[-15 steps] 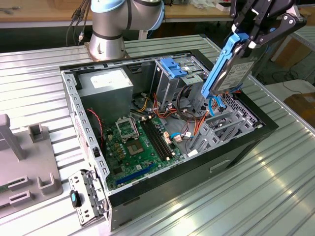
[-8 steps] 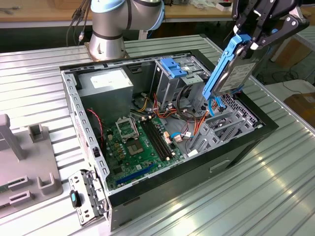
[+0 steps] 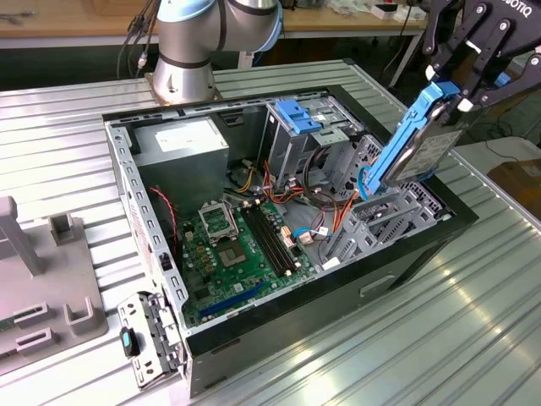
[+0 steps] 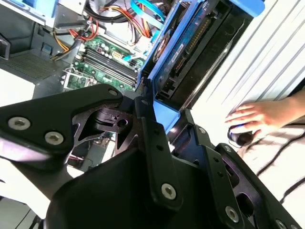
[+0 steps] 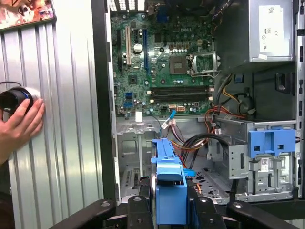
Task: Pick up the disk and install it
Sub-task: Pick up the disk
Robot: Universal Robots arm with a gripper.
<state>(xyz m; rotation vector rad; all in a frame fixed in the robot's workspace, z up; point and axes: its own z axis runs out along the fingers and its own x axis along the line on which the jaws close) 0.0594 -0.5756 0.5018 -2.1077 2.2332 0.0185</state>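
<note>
I have the end effector point(image 3: 463, 85) clamped on the upper end of the disk point(image 3: 420, 145). Its black fingers point(image 4: 150, 138) are drawn in against the blue rails point(image 3: 402, 137) on either side, with only the thickness of the disk between them. In the first wrist view the blue end of the disk point(image 5: 169, 188) sits squarely between the two fingers.

The disk is in the air, off the surface point(image 3: 439, 338), above the end of the open computer case point(image 3: 254, 326) at the exterior view's right. It is tilted steeply. Its long axis runs from the end effector at the top down and toward the exterior view's left, into the case. The lower end points at the grey metal bay point(image 3: 380, 222) beside the tangle of cables. I cannot tell whether it touches that bay. One broad grey face is turned toward the exterior camera, and a blue rail runs along the edge toward that view's left.

Inside the case the green motherboard point(image 3: 228, 245) lies flat on the floor. The power supply point(image 3: 182, 144) is in the far corner, and the drive cage point(image 3: 296, 127) with its blue latch stands between it and the disk.

A person's hand point(image 5: 21, 124) rests on the ribbed surface outside the case, against a round black object point(image 5: 10, 99).
</note>
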